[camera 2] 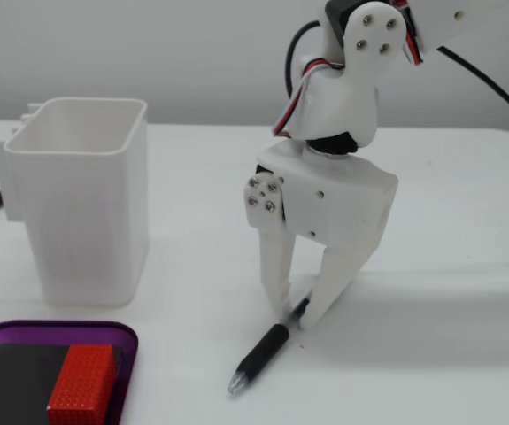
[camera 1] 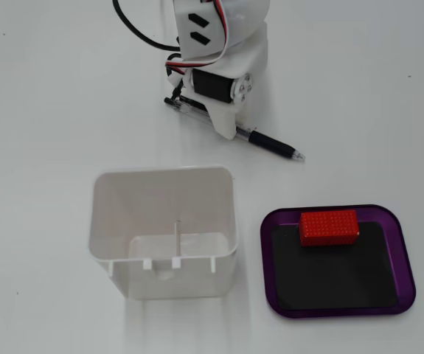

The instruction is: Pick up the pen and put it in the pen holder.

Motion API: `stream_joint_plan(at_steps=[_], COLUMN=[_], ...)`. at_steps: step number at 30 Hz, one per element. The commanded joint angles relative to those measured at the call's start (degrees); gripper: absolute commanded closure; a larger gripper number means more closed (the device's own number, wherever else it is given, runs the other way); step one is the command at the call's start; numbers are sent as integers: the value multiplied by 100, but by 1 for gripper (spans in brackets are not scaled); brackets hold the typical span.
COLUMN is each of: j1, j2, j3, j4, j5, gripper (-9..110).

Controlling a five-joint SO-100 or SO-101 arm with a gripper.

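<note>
White plastic fingers [camera 2: 291,319] down at worktop [camera 2: 466,266], straddling pen [camera 2: 261,357] at clear barrel, narrow gap, one each side. Whether they clamp it yet: cannot tell. Pen flat on worktop, black grip and silver tip poking out toward camera in side view, clip end hidden behind fingers. Mid-barrel hold likely chosen for balance on lift. Pen holder [camera 1: 163,230] upright, mouth open, well apart. Purple tray [camera 1: 338,260] with red block [camera 1: 329,226] beside it, not involved.
</note>
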State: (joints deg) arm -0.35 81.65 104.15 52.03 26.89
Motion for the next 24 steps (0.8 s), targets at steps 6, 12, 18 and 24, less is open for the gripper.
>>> stream_joint_plan(at_steps=[6,12,18,24], j1=[-44,281,1371,1916], j2=[1529,3762,5133,5353], j3=[-114,-105,-9,598], j4=[1037,1345,624,-1573], j5=[-993,-2435,-4289,-5810], gripper=[102,102,102,102])
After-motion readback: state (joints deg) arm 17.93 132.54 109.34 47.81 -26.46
